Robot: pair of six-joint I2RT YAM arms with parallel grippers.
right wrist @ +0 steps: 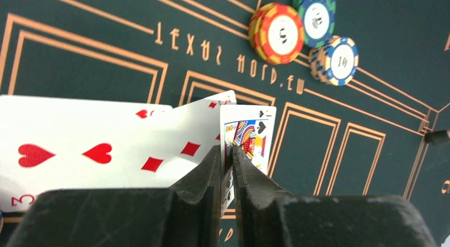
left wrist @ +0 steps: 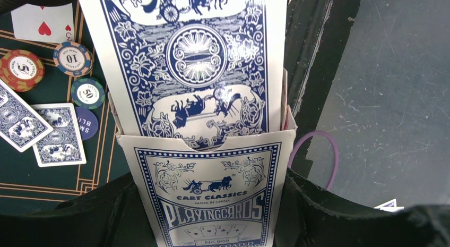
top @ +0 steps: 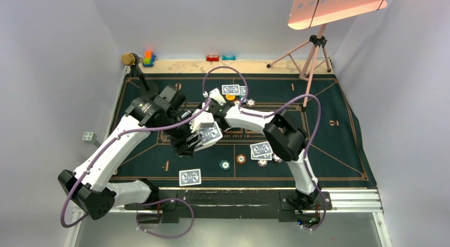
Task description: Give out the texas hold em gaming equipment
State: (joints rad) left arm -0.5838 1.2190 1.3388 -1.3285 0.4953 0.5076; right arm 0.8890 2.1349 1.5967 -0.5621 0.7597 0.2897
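Observation:
My left gripper (top: 185, 143) is shut on a blue-and-white playing-card box (left wrist: 212, 199), held above the mat's middle. A blue-backed card (left wrist: 191, 61) sticks out of the box's top. My right gripper (right wrist: 227, 156) is low over the mat at the face-up cards. Its fingers are pinched on the edge of a queen card (right wrist: 249, 135), with a heart card (right wrist: 69, 151) and a diamond card (right wrist: 180, 146) fanned beside it. Blue-backed cards lie at the front (top: 190, 177), at the right (top: 261, 150) and at the far side (top: 233, 90). An orange chip (top: 241, 159) and a teal chip (top: 224, 164) lie between them.
The dark green felt mat (top: 329, 146) covers the table. Toy blocks (top: 149, 58) stand along the back edge, with a pink tripod (top: 313, 56) at the back right. Purple cables loop over both arms. More chips (right wrist: 277, 33) lie near the right-hand cards.

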